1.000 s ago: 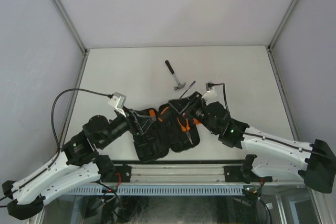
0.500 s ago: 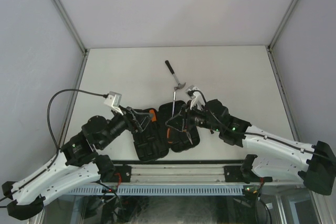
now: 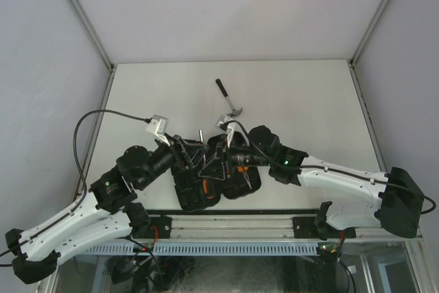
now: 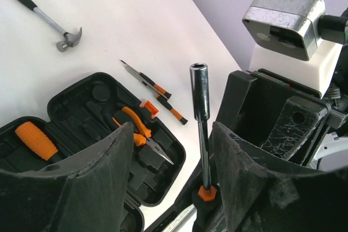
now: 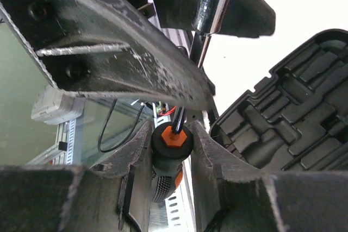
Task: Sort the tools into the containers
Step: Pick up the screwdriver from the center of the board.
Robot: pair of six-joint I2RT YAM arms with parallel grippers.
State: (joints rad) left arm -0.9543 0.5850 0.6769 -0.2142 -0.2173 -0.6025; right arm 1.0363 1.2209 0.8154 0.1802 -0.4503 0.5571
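One open black case [image 4: 103, 99] on the surface [image 4: 109, 4] holds one pliers [image 4: 142, 134]; two small screwdrivers [image 4: 152, 86] lie beside it, one hammer [image 4: 41, 12] beyond. The right claw [image 5: 171, 145] clamps one long chrome-shafted driver [image 4: 200, 112] roughly level; the left claw [image 4: 171, 134] gapes around its shaft.

Soft, even light from overhead fills the top view: the white table [image 3: 309, 101] is bright, the hammer [image 3: 230, 99] throws only a faint shadow, and the black tool case [image 3: 195, 197] swallows its own detail. In the left wrist view the fingers [image 4: 81, 188] of the left gripper [image 4: 173, 129] are blurred, being close to the lens, while glare streaks the screwdriver [image 4: 200, 118] shaft. In the right wrist view the table is blown out to plain white and the near foreground is dim and soft.
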